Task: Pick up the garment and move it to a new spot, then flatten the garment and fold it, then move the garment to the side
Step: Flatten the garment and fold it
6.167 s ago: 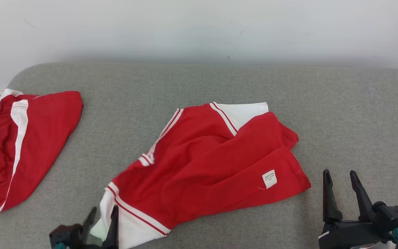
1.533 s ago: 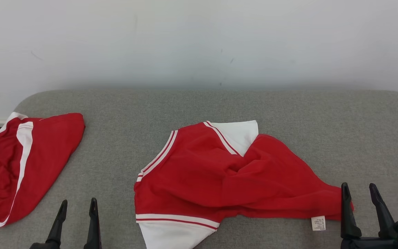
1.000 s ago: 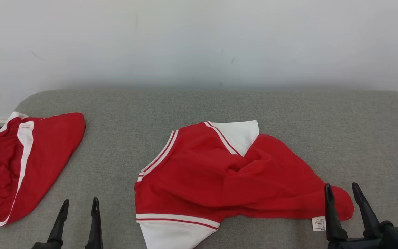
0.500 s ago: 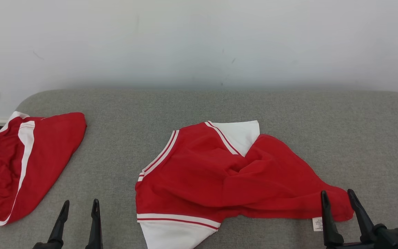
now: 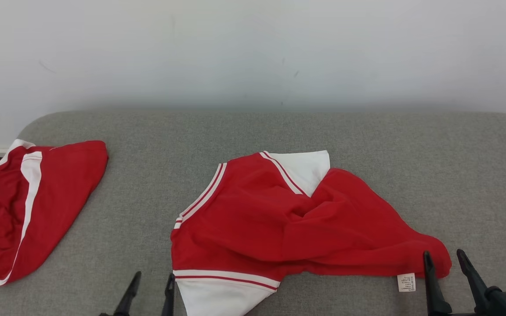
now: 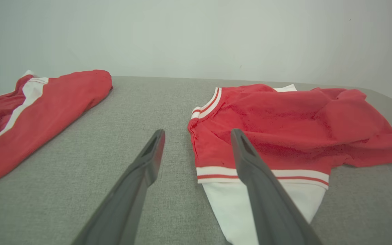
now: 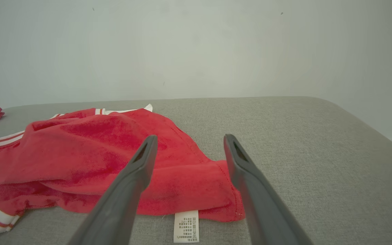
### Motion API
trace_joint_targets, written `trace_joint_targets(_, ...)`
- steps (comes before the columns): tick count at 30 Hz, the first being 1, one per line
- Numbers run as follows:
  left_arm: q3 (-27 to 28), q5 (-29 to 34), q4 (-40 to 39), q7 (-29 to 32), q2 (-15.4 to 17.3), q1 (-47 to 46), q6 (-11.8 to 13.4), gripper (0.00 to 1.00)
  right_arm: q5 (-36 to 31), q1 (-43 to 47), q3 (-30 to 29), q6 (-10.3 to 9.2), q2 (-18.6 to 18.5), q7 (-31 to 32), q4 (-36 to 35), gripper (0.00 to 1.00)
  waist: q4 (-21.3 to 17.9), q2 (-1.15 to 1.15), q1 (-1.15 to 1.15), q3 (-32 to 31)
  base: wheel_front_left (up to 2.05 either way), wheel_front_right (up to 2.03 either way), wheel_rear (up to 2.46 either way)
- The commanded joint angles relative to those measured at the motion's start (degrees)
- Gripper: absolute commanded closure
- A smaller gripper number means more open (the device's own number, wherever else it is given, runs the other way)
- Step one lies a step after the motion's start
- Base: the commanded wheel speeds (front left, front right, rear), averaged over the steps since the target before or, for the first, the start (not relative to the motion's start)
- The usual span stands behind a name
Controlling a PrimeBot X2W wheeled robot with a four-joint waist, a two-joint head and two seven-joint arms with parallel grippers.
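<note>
While the crumpled red-and-white cloth garment [image 5: 288, 228] lies central on the grey upholstered surface [image 5: 411, 153], we hold our left gripper [image 5: 154, 274] and right gripper [image 5: 442, 252] spread and empty beside it, judging flattening and folding undone.

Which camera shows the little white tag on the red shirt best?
The right wrist view. The tag sits close up, seen between the fingers of the right gripper, large enough to show printed lines. The head view shows it tiny at the shirt's near right corner. The left wrist view faces the shirt's other, white-sleeved end.
</note>
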Motion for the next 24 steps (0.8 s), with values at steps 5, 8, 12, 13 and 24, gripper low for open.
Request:
trace_joint_targets(5, -5.42, -2.08, 6.19, -0.19, 0.43, -2.07, 0.14, 0.0, 0.37, -2.21, -1.05, -0.15, -2.01, -0.04, 4.2, 0.0, -0.14, 0.0, 0.0, 1.44, 0.0, 0.0, 0.0)
trace_joint_targets(8, -7.96, -3.3, 10.76, -0.19, 0.71, -3.55, 0.14, 0.0, 0.55, -3.61, -1.14, -0.15, -2.85, -0.04, 7.11, 0.0, -0.3, 0.0, 0.0, 2.02, 0.0, 0.0, 0.0)
trace_joint_targets(12, -9.7, -4.5, 15.25, -0.19, 0.84, -4.77, 0.14, 0.0, 0.7, -5.16, -0.83, -0.15, -3.88, -0.04, 11.78, 0.0, -0.42, 0.0, 0.0, 2.53, 0.0, 0.0, 0.0)
trace_joint_targets(13, -9.99, -4.83, 16.31, -0.19, 0.85, -5.0, 0.14, 0.0, 0.98, -5.68, -0.64, -0.15, -4.11, -0.04, 12.8, 0.0, -0.45, 0.0, 0.0, 2.65, 0.0, 0.0, 0.0)
trace_joint_targets(24, -15.63, -11.46, 23.14, 0.27, 0.5, -7.09, 0.13, 0.0, 1.22, -9.5, -0.54, -0.15, -4.97, -0.04, 21.11, 0.0, 0.57, 0.0, 0.0, 4.3, 0.0, 0.0, 0.0)
